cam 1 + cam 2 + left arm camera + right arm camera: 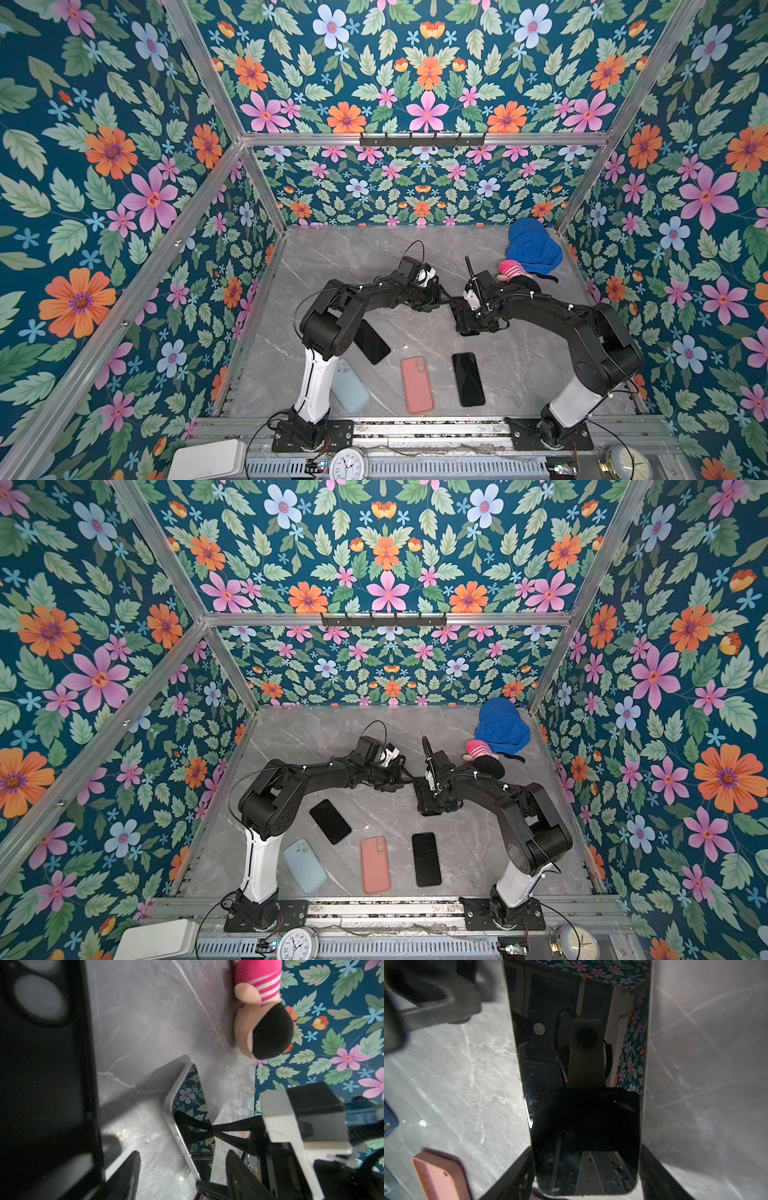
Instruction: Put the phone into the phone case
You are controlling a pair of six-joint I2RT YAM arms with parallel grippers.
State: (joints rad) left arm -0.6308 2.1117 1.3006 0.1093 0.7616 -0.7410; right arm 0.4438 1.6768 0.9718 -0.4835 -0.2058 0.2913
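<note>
While the phone is gripped across its width by the right jaws and the black case appears beside the left jaws, both are close together over the counter; a skewed entry could jam a corner or knock the phone loose. A doll lies just behind; spare phones and cases are seen well clear
</note>
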